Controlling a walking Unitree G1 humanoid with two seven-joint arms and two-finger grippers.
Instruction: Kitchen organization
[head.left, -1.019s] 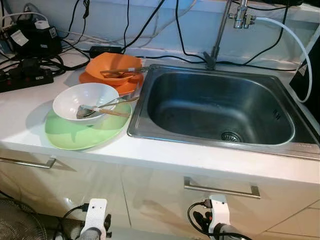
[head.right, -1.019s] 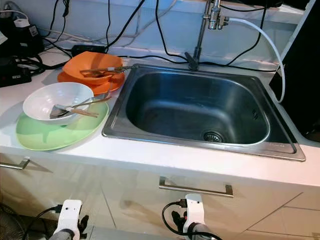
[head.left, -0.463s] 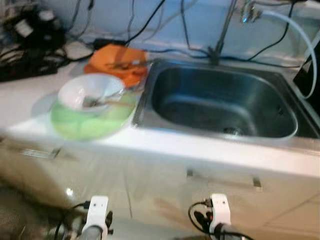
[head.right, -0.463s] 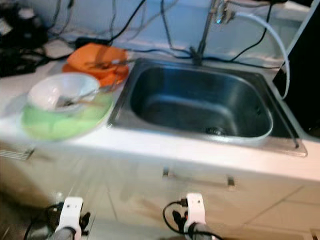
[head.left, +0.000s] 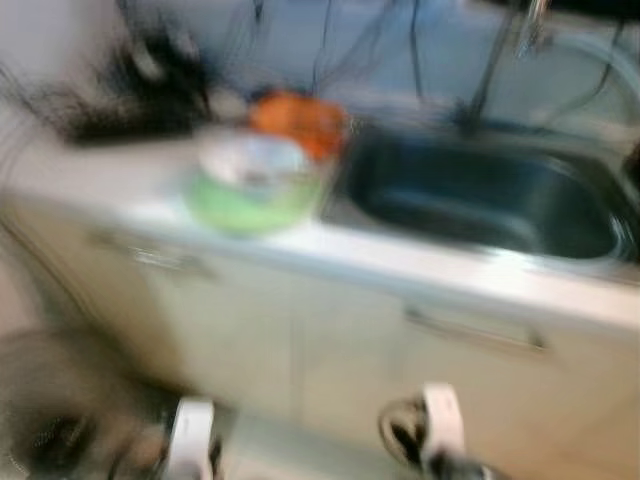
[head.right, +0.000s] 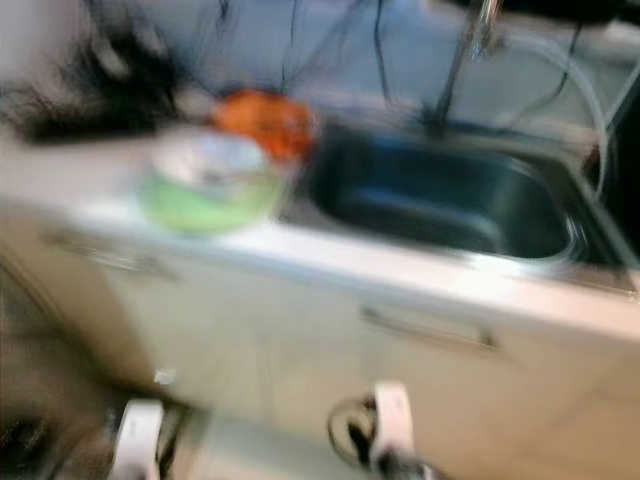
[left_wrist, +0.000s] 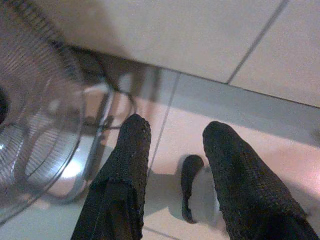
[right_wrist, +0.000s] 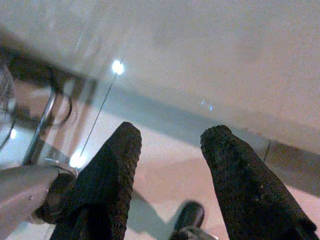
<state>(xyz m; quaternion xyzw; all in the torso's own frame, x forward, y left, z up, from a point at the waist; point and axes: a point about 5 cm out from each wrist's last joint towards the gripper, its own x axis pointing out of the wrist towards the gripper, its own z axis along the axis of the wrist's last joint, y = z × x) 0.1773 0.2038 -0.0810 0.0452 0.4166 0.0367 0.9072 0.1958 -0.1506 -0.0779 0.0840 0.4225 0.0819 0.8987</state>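
**Both pincers low and idle, dishes by the sink**

Your left pincer (left_wrist: 172, 145) hangs low over the tiled floor (left_wrist: 280, 150) in front of the cabinets, fingers spread wide, nothing between them. In its wrist view you get a fan (left_wrist: 35, 115) with a wire grille standing on the floor just beside it, plus a small dark thing on the tiles that you can't make out. Your right pincer (right_wrist: 167, 150) is also down by the floor, fingers wide apart and empty, pointed at the base of the white cabinet front (right_wrist: 210, 55).

Head views are heavily blurred, so read them loosely. The white counter (head.left: 90, 175) runs across the frame. The steel sink (head.left: 480, 190) is set into its right part, with the tap (head.right: 465, 60) rising at the back edge. Just left of the sink rim you have a white bowl (head.left: 252, 160) sitting on a green plate (head.left: 250, 205), near the counter's front edge. Behind them, toward the back edge and close to the sink's rear left corner, is an orange dish (head.left: 297, 120). Dark cables and boxes (head.left: 135, 90) crowd the back left corner. Cabinet handles (head.left: 475, 330) show below the counter edge. Utensils in the dishes can't be told in this blur.
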